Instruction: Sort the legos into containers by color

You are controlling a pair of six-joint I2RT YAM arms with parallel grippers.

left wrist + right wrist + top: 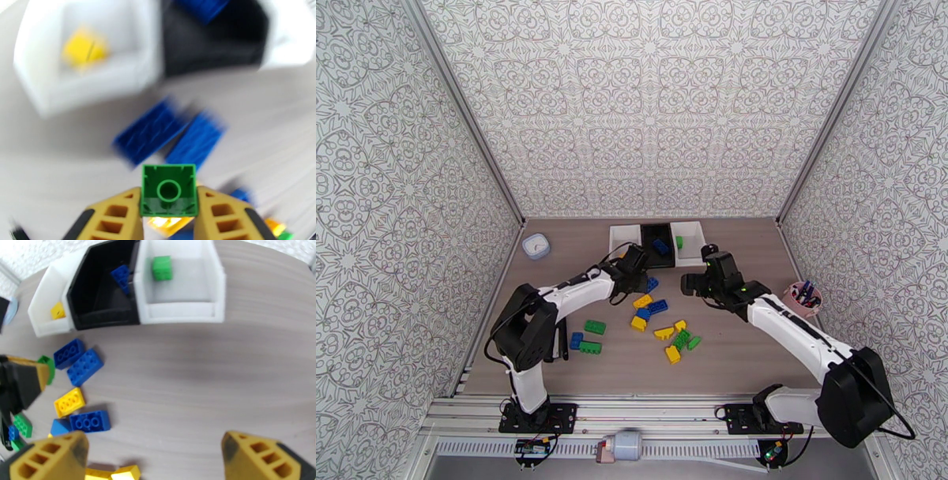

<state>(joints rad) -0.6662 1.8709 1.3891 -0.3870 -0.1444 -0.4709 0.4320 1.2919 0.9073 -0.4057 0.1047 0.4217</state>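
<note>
Our left gripper is clamped on a small green lego, pinched between both yellow fingers, with the lego's hollow underside facing the wrist camera. Just ahead of it a pair of blue legos lies side by side on the worktop. Past those we've got the left white bin with a yellow lego inside and the black bin right next to it, all kinda blurry.

Our right gripper hangs over bare worktop, fingers wide apart, nothing between them. Ahead of it the bins sit in a touching row. The black one holds a blue brick, and the right white bin holds a green brick. Off to its left are loose blue and yellow legos.
</note>
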